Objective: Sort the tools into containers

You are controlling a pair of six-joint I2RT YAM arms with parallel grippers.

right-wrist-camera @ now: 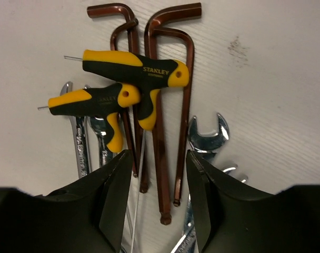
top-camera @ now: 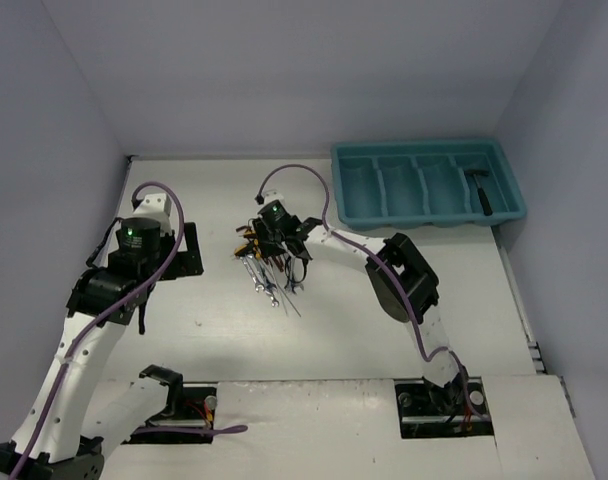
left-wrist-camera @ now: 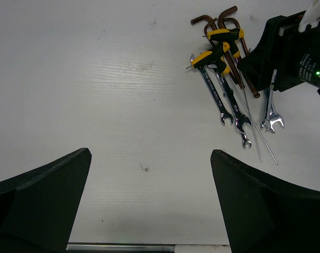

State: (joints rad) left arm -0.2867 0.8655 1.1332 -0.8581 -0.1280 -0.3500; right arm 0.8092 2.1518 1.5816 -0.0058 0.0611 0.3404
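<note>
Straddling the shafts of the reddish hex keys in the pile at centre of the top view, the right gripper had its jaws partway apart, no clamp evident, likely lined up to pinch one out. The left gripper hung wide open and empty at left, presumably parked clear. The keys were rust-brown L-bends under yellow-black drivers beside silver wrenches; the teal tray sat upper right.

The brand name STANLEY runs in capitals along the black grip of the larger yellow-and-black handle, upper centre of the right wrist view. Lettering on the smaller handle, lower left of it, is too faint to read, as are stampings on the wrenches.
</note>
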